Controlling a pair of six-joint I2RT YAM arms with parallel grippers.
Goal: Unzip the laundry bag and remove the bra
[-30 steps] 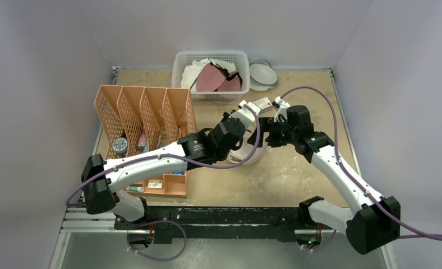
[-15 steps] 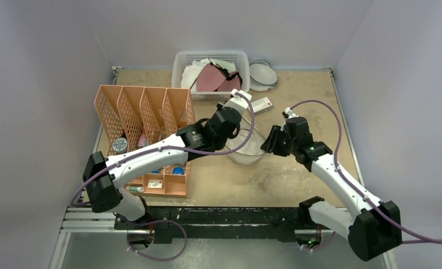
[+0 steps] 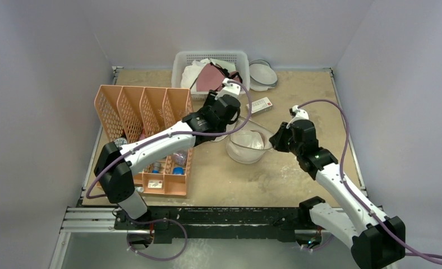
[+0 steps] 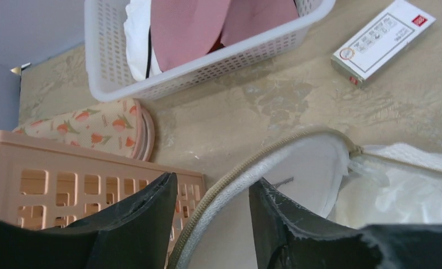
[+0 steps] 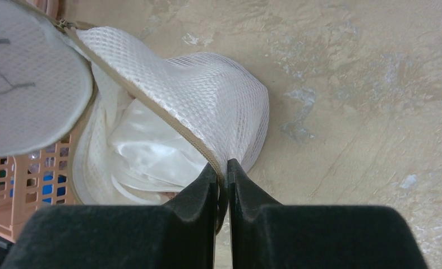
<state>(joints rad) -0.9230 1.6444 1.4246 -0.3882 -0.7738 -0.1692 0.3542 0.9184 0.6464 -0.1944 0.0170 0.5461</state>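
The white mesh laundry bag (image 3: pixel 245 147) lies unzipped on the table, its flat lid (image 5: pixel 28 84) with the black mark swung up to the left. Pale, soft fabric of the bra (image 5: pixel 151 148) fills the inside, mostly tucked in. My right gripper (image 5: pixel 221 175) is shut on the zip rim at the bag's right side, also seen from above (image 3: pixel 274 140). My left gripper (image 4: pixel 213 210) stands open at the back left of the bag. The lid's zip edge (image 4: pixel 235 168) runs loosely between its fingers, touching neither.
A white basket (image 3: pixel 180 75) with rose-mauve cups stands at the back, white blue-rimmed folded mesh bags to its right. A small box (image 3: pixel 262 104) lies behind the bag. The orange file rack (image 3: pixel 143 126) stands on the left, with a floral pouch (image 4: pixel 90 126) beside it.
The bag has stayed on the table. My left gripper has opened, let go of the rim and moved back. My right gripper has shut on the rim.
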